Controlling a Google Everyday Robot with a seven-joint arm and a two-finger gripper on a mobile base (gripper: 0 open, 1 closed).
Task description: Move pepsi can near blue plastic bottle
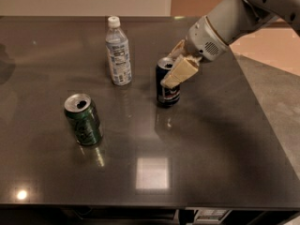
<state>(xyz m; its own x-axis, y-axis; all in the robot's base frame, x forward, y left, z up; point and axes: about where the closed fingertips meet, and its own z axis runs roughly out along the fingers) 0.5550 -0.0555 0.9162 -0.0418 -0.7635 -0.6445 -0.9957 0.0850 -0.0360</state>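
Observation:
The pepsi can (167, 90) is dark navy with a silver top and stands upright near the middle of the dark table. My gripper (174, 68) reaches in from the upper right and is shut on the can's upper part, one tan finger (180, 72) across its front. The blue plastic bottle (118, 52), clear and bluish with a white cap and white label, stands upright to the left of the can, about a can's width away.
A green can (83, 120) stands upright at the front left. The dark glossy table (197, 153) ends at the right, where the floor shows. My arm (229, 20) crosses the table's far right corner.

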